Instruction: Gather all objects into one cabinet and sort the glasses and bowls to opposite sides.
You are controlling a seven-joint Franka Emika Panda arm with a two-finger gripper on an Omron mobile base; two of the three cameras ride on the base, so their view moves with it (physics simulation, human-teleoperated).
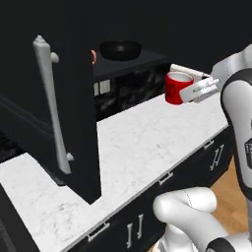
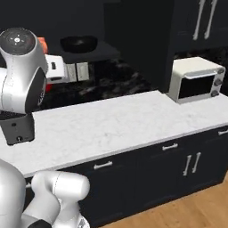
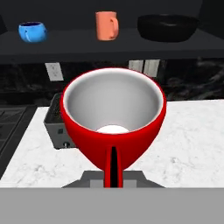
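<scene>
A rendered home kitchen is shown. A long white marble-patterned bench (image 2: 116,124) is carried on dark base cabinets with pale bar pulls (image 2: 191,167), above a wooden plank floor (image 2: 191,209). A cream toaster oven (image 2: 197,79) is set on the bench, well to the right of the fingers. A near-black wall cabinet with a long white handle (image 1: 51,103) is hung to their left, and wall sockets (image 3: 54,71) are seen beyond them.
</scene>
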